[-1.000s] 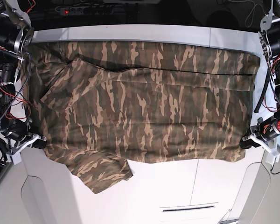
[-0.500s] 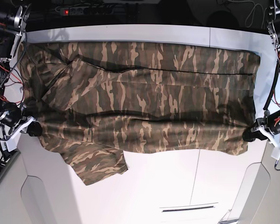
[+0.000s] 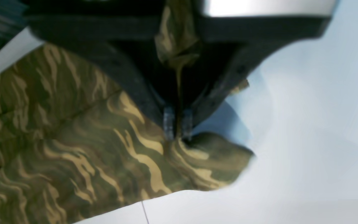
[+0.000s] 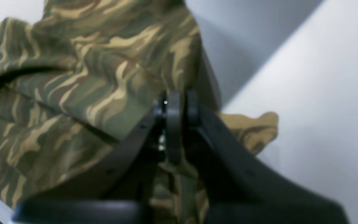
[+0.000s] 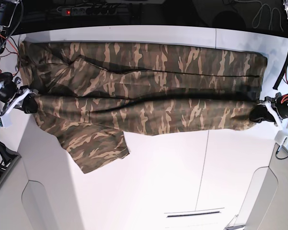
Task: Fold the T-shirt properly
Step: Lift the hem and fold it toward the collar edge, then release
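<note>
Near edge of the table (image 5: 173, 191): bare white surface across the lower half of the base view; one sleeve (image 5: 98, 148) of the T-shirt (image 5: 144, 72) lies loose at lower left, nearest the camera.
Right gripper (image 5: 30, 104): middle left of the base view, clenched on the shirt's lower edge; the right wrist view shows cloth pinched between its fingertips (image 4: 174, 105).
Left gripper (image 5: 257, 114): middle right, likewise clamped on a corner of the cloth, seen bunched above the fingertips (image 3: 168, 119) in the left wrist view.
Held edge: stretched in a nearly straight band between the two grippers, across the middle of the frame.
Far part of the shirt: spread flat along the upper part of the table, from upper left to upper right.
Step in hand: judged to be the lengthwise fold, carrying the near edge over toward the far edge.
Next move calls for: both arms travelling together toward the top of the frame, cloth kept taut, edges aligned before letting go; the loose sleeve needs tucking after.
</note>
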{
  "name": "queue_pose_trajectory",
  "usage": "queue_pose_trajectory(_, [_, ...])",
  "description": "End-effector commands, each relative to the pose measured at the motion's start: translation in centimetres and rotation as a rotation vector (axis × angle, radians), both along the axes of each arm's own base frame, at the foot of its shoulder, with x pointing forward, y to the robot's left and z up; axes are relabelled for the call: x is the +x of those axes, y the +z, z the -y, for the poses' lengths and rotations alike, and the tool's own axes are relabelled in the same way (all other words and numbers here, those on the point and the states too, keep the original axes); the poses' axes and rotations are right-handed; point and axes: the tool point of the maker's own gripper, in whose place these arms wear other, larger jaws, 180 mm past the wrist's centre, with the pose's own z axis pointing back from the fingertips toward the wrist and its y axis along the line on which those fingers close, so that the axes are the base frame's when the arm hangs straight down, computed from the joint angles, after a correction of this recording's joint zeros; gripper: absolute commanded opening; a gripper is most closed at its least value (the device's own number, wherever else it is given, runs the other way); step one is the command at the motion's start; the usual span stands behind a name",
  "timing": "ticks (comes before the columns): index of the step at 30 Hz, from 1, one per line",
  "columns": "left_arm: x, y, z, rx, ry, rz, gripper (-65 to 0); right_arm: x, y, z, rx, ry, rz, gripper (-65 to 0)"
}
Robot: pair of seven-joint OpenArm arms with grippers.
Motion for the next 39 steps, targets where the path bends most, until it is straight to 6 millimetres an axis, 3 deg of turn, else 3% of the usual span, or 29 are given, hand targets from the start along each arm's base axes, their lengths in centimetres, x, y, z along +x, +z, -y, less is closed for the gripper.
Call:
queue_pose_trajectory(1, [0.6, 1.6, -0.5, 0.010, -0.008, 0.046, -65.0, 0.4, 1.6, 1.0, -0.020, -0.009, 0.052, -65.0])
queue_pose_trajectory(11, [-3.3, -1.5, -0.1, 0.018, -0.031, -0.066, -65.0, -3.5, -0.4, 2.0, -0.023, -0.040, -0.021, -65.0])
queue_pose_trajectory(16, [-3.9, -2.2, 0.3, 0.004, -0.029, -0.080, -65.0, -4.8, -1.5, 2.2, -0.038, -0.043, -0.061, -65.0])
queue_pose_trajectory(17, [-3.9, -2.3, 0.6, -0.002, -0.029, -0.080, -65.0, -5.0, -1.6, 2.2, -0.038, -0.044, -0.065, -61.6])
queue_pose_trajectory(18, [-3.9, -2.4, 0.8, -0.008, -0.028, -0.079, -65.0, -5.1, -1.7, 2.1, -0.036, -0.046, -0.065, -53.7])
queue_pose_trajectory(20, [-3.9, -2.6, 1.2, -0.022, -0.027, -0.078, -56.2, -5.2, -1.8, 2.2, -0.036, -0.052, -0.069, -39.9])
queue_pose_trajectory(21, [-3.9, -2.7, 1.4, -0.027, -0.027, -0.078, -51.2, -5.1, -1.7, 2.2, -0.035, -0.052, -0.068, -36.1])
queue_pose_trajectory(23, [-3.9, -2.8, 1.6, -0.034, -0.027, -0.077, -42.5, -5.0, -1.6, 2.2, -0.032, -0.052, -0.064, -35.1])
queue_pose_trajectory(27, [-3.6, -2.3, 1.1, -0.036, -0.010, -0.060, -39.5, -4.7, -0.9, 2.6, -0.010, -0.075, -0.037, -35.1])
queue_pose_trajectory(33, [-2.3, 0.7, -2.0, -0.050, 0.097, 0.040, -39.5, -3.9, 1.8, 5.5, -0.006, -0.172, 0.063, -35.1])
queue_pose_trajectory(37, [-1.8, 1.7, -2.9, -0.053, 0.131, 0.091, -39.2, -3.2, 3.2, 6.7, -0.011, -0.212, 0.144, -35.1])
queue_pose_trajectory(39, [-1.3, 2.0, -3.3, -0.039, 0.144, 0.126, -33.8, -2.6, 3.6, 6.7, -0.013, -0.219, 0.171, -35.1])
